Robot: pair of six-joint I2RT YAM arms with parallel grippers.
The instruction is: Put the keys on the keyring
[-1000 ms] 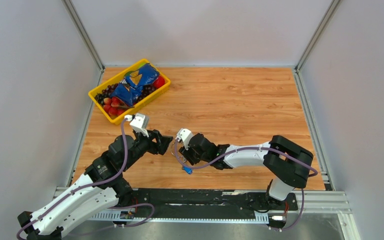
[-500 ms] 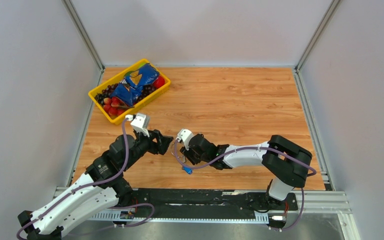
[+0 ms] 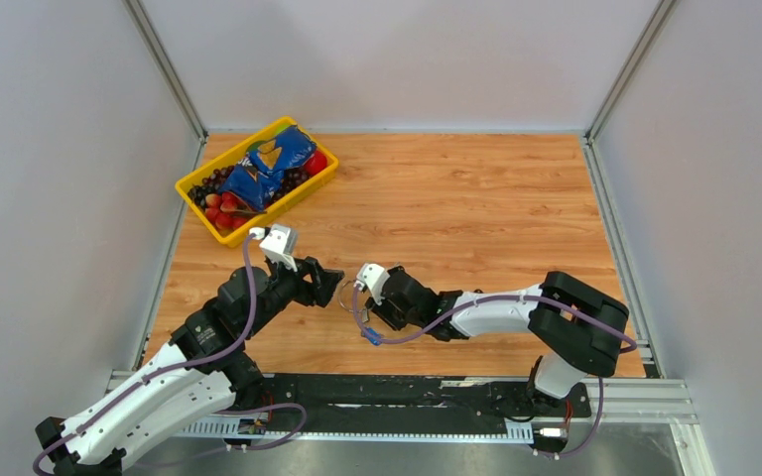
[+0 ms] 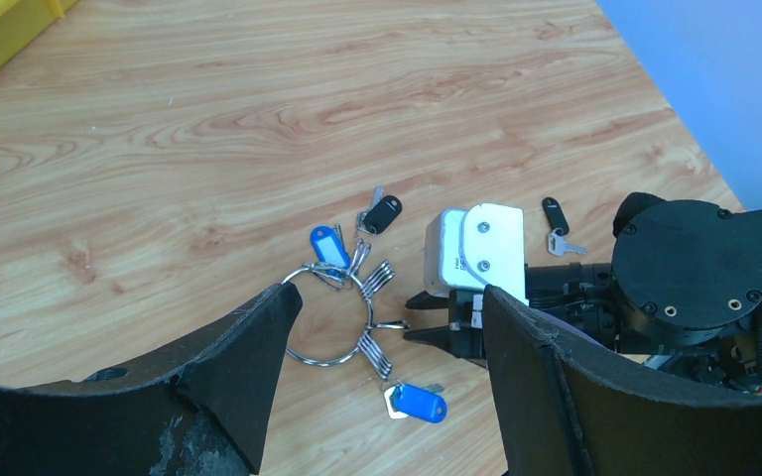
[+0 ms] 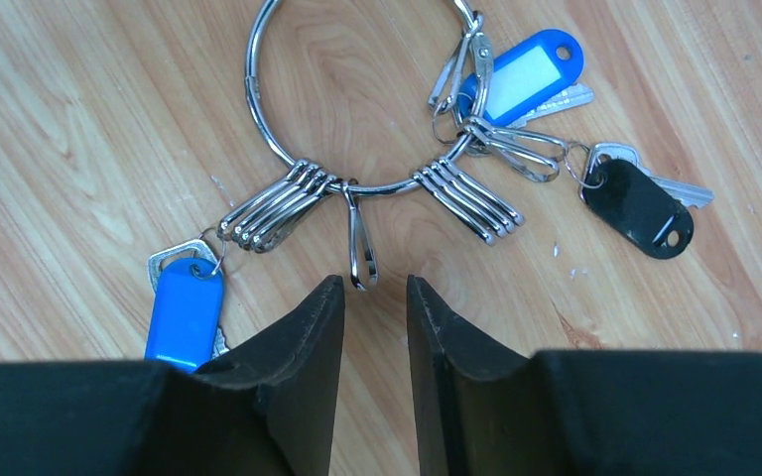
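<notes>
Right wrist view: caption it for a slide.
Right pincer, slightly parted, faces a lone clip on the keyring, keys attached alongside.

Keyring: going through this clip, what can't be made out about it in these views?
Right wrist: the frame's top edge cuts off the thin silver wire keyring; whether the right pincer touches the loose silver wire clip is unclear.
Left wrist: a black finger of the left pincer covers the ring's left side.
Top external: the ring is too small, crowded between both pincers; only one blue plastic tag stands out.
</notes>
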